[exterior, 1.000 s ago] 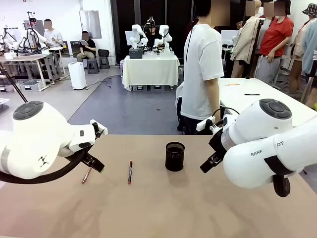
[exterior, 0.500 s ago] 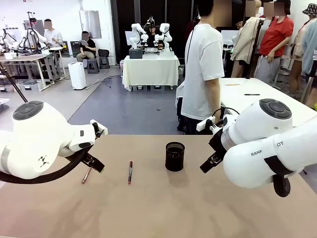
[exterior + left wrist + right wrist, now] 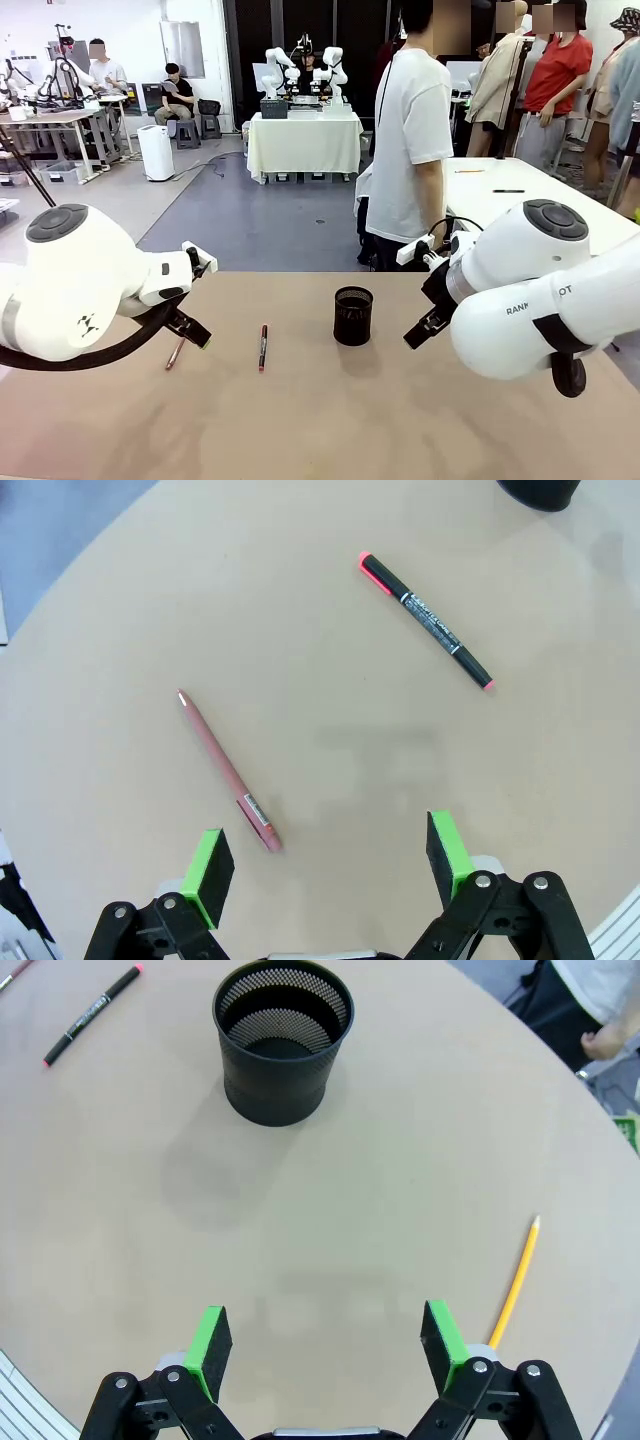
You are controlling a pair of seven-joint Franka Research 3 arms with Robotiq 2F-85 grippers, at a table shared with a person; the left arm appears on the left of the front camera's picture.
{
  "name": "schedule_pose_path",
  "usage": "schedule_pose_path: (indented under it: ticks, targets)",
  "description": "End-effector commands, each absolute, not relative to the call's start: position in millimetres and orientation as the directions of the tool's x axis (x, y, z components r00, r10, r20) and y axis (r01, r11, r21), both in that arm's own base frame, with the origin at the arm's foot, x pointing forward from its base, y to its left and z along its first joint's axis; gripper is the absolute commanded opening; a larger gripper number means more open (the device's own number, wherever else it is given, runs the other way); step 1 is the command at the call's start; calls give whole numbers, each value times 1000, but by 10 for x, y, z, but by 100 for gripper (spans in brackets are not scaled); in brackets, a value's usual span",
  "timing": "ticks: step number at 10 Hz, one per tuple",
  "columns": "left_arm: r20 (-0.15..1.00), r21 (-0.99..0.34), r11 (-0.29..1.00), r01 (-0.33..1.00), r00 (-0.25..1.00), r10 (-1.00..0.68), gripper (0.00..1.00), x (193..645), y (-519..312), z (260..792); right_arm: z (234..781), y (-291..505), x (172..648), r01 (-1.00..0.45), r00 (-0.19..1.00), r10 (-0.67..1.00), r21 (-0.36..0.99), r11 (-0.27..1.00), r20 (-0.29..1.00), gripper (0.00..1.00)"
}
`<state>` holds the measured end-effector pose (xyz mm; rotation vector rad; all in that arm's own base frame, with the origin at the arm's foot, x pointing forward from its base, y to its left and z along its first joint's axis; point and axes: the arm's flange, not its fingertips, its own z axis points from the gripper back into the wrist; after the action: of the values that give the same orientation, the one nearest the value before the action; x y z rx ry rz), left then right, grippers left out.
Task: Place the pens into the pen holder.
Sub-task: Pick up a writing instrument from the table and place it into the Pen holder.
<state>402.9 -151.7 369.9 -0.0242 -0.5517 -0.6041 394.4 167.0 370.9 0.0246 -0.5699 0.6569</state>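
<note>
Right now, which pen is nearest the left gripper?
The brownish-red pen, lying just ahead of the left gripper. The dark pen with red ends lies farther off; the yellow pencil is by the right gripper.

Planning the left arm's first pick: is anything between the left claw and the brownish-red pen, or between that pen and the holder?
Nothing lies between the left claw and the brownish-red pen. The dark pen with red ends lies flat between it and the pen holder.

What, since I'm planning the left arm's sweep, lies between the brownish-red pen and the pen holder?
In the front view, the dark pen with red ends lies between the brownish-red pen and the pen holder, touching neither.
</note>
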Motion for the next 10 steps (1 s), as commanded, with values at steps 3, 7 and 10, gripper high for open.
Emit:
schedule_pose_path:
  ticks: [3,7,10]
  targets:
    - [507,79,740,668,613,-606,100,3945,-1584,3850,3886,1735,3988,-636,635,560,-50,770,532,100]
    - [631,191,600,777,371,-681,100,3642,-1487,3967,4179,1608,4121,-707,614,567,64,705,549,100]
    - [697,283,568,773,241,-675,100,3340,-1269,4013,4520,1362,4313,-735,584,574,72,674,574,100]
